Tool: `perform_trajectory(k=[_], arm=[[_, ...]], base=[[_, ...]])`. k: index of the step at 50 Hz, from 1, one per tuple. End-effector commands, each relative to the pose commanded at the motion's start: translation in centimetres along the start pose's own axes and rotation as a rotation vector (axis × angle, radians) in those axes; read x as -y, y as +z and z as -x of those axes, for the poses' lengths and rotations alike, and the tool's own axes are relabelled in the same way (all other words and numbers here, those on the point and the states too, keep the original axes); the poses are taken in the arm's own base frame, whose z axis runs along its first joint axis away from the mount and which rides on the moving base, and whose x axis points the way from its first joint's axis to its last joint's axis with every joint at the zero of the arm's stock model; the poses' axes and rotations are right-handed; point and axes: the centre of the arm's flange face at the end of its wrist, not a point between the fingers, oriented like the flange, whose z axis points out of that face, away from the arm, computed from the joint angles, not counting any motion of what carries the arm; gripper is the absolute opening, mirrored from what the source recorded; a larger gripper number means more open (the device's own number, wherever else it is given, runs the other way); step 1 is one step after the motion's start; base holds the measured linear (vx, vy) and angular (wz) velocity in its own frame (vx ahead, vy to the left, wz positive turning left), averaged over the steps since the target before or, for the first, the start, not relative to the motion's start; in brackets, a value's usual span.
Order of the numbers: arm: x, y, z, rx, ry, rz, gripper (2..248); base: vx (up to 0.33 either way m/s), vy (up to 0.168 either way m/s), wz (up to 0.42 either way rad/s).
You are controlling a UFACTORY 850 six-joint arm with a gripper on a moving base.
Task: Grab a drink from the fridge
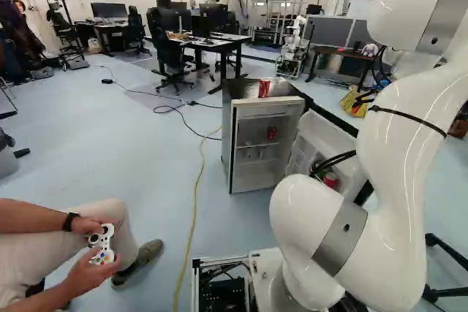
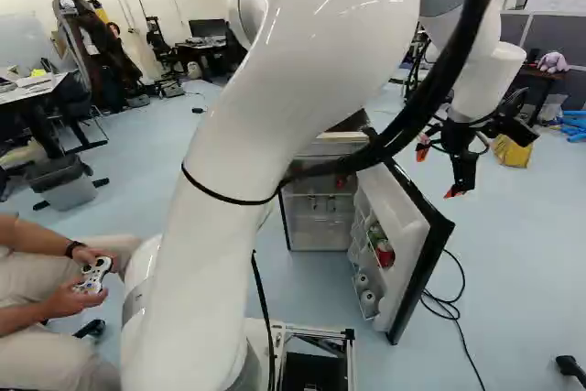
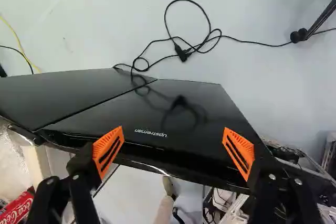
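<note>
Can (image 1: pixel 271 133) sits shelved inside the fridge (image 1: pixel 241 91), door (image 2: pixel 408 226) open toward four o'clock, presumably giving the spread gripper (image 3: pixel 174 132) access.

The smooth curved arm (image 1: pixel 402 129) at three o'clock in the left base view looks glossy white to me, banded in metallic grey. Its black two-fingered gripper (image 2: pixel 439 170) wears bright orange pads (image 3: pixel 98 146) striped with dark slots. The boxy metal fridge (image 1: pixel 245 89) is dark on top and white within; its glossy flat door (image 3: pixel 210 116) is black outside, marked in white lettering. At one o'clock in the left base view, a cylindrical metal can (image 1: pixel 264 88) is red patterned with white. A thin rubbery cord (image 1: pixel 194 217) runs yellow at seven o'clock, over pale blue smooth flooring (image 1: pixel 110 144).
</note>
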Motion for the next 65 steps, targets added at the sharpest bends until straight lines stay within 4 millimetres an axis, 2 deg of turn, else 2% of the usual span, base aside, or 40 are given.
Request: perform_trajectory(k=[31, 65], arm=[[-0.5, 4.5, -0.9, 0.053, 0.011, 0.022, 247], [-1.4, 4.6, -0.6, 0.062, 0.022, 0.027, 247]], base=[[0.0, 0.0, 0.0], [0.0, 0.0, 0.0]])
